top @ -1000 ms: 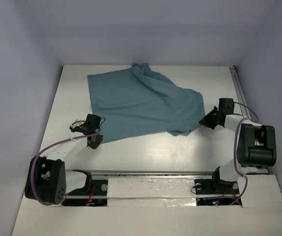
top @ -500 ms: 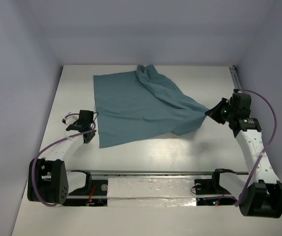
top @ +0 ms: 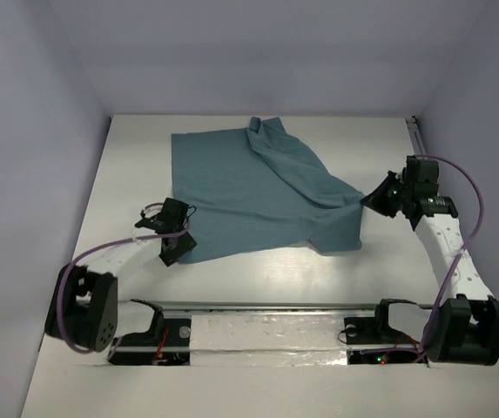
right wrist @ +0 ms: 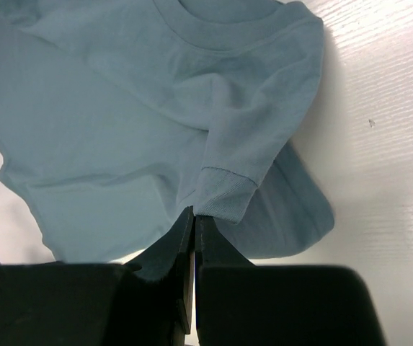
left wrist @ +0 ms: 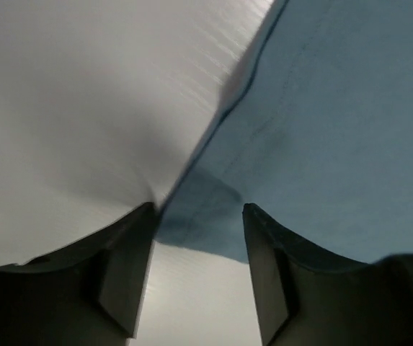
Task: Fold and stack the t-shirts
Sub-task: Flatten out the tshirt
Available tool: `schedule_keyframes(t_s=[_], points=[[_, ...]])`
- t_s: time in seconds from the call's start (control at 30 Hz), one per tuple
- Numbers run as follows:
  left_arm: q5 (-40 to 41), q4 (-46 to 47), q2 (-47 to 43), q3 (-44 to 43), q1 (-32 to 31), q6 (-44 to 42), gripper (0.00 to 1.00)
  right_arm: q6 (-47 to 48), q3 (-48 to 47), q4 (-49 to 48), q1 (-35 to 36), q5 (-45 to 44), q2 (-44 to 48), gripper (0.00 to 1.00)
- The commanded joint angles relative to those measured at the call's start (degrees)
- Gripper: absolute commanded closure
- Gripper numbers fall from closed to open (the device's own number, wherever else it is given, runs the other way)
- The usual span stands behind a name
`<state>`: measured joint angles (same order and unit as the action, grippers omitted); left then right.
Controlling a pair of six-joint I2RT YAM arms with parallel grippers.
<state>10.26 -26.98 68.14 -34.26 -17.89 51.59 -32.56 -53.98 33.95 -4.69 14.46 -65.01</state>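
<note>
The right gripper is pinching the shirt by its 3 o'clock sleeve, jaws tight, seemingly to spread it flat. The left gripper is straddling the 8 o'clock corner, jaws parted, holding nothing.

1. Table: white, matte, faint grain; fills the enclosure floor.
2. Back wall: pale lavender-grey panel, at 12 o'clock.
3. Side walls: left at 9 o'clock, right at 3 o'clock; same colour.
4. Metal rail: runs along the table's edge at 6 o'clock.
5. Crinkled white strip: just beyond the rail, at 6 o'clock.
6. Short slotted rail: table edge, 2 o'clock.
</note>
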Motion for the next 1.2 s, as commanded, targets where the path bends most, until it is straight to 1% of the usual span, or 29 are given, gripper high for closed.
schedule_keyframes(t_s=[0.0,0.03,0.07,0.1,0.17,0.2,0.23,0.3,0.33,0.47,0.53,0.57,0.6,0.63,0.7,0.73,0.77,0.83,0.87,0.9,0.97,1.0,1.07,1.1,1.13,1.17], points=[[1.5,1.8,6.9,-1.2,0.0,-1.0,0.52,0.8,0.2,-3.4,0.2,1.6,0.8,1.00],[2.4,3.5,7.6,-0.9,0.0,-1.3,0.58,0.7,0.5,-4.3,0.2,1.9,0.9,1.00],[3.2,4.6,8.7,-1.2,0.0,-1.4,0.66,0.3,1.5,-4.9,0.2,2.7,0.9,1.00],[3.9,6.1,11.0,-1.9,1.3,-1.7,0.77,0.2,1.7,-5.2,0.2,2.9,0.8,1.00],[5.5,7.5,14.4,-5.0,2.7,-3.8,0.90,0.3,1.7,-5.3,0.2,3.1,-0.4,1.00],[6.0,8.2,18.1,-6.9,3.4,-4.6,1.00,0.2,1.0,-5.2,0.2,3.3,-0.6,1.00],[7.7,8.4,20.0,-11.1,4.7,-5.4,1.00,0.2,0.5,-5.2,0.2,3.6,-0.8,1.00],[9.2,8.0,25.8,-15.7,6.2,-7.6,1.00,-0.1,-0.9,-5.0,0.2,3.8,-1.4,1.00],[10.1,7.9,27.3,-19.7,6.9,-8.3,1.00,0.1,-3.1,-4.3,0.2,3.9,-1.7,1.00],[12.3,8.5,32.6,-27.3,10.6,-11.7,1.00,-0.4,-9.5,-3.4,0.2,4.5,-5.4,1.00],[12.4,8.3,34.9,-30.8,11.8,-14.1,0.81,-0.5,-11.8,-3.9,0.7,4.5,-9.9,1.00],[12.2,7.0,36.3,-32.0,12.9,-15.5,0.68,-0.5,-13.9,-3.7,0.7,4.2,-13.7,1.00],[12.2,6.3,36.7,-32.9,13.4,-16.0,0.64,-0.3,-15.3,-3.3,0.7,4.2,-13.7,1.00],[11.9,6.2,36.5,-33.6,13.4,-16.6,0.62,-0.1,-16.4,-2.3,0.7,4.3,-16.5,1.00],[11.3,6.1,34.3,-33.3,14.0,-17.7,0.59,1.2,-18.3,-0.3,0.7,5.5,-17.0,1.00],[10.9,6.3,33.3,-32.5,14.0,-18.1,0.58,2.0,-18.2,2.3,1.3,6.2,-14.3,1.00],[10.7,6.4,32.2,-32.1,14.0,-18.3,0.55,3.5,-17.9,4.2,2.2,6.6,-12.0,1.00],[9.9,5.6,29.9,-31.2,14.0,-18.6,0.54,3.9,-15.6,8.6,5.0,6.6,-5.9,1.00],[9.3,5.4,28.8,-30.7,14.0,-18.6,0.54,2.8,-14.9,10.5,7.9,7.5,-0.5,1.00],[9.1,5.3,26.4,-29.9,14.0,-18.6,0.54,2.1,-14.5,12.3,9.5,9.9,1.6,1.00],[8.7,5.0,23.8,-28.1,14.0,-18.8,0.54,0.2,-15.2,16.0,12.4,11.2,5.0,1.00],[8.8,4.4,21.2,-27.5,14.0,-19.1,0.53,0.2,-18.0,16.9,13.0,13.1,6.2,1.00],[8.7,2.6,18.6,-26.2,14.0,-19.6,0.53,0.1,-22.0,19.7,13.0,13.1,6.0,1.00],[8.4,2.0,15.5,-25.3,14.0,-19.8,0.53,0.0,-24.1,20.3,13.0,13.1,5.3,1.00],[7.2,1.4,14.0,-23.2,14.0,-19.9,0.53,-0.1,-26.5,20.8,13.0,13.5,4.9,1.00],[6.9,0.7,12.5,-22.2,14.0,-19.9,0.53,-0.1,-26.3,20.3,13.0,13.6,4.6,1.00]])
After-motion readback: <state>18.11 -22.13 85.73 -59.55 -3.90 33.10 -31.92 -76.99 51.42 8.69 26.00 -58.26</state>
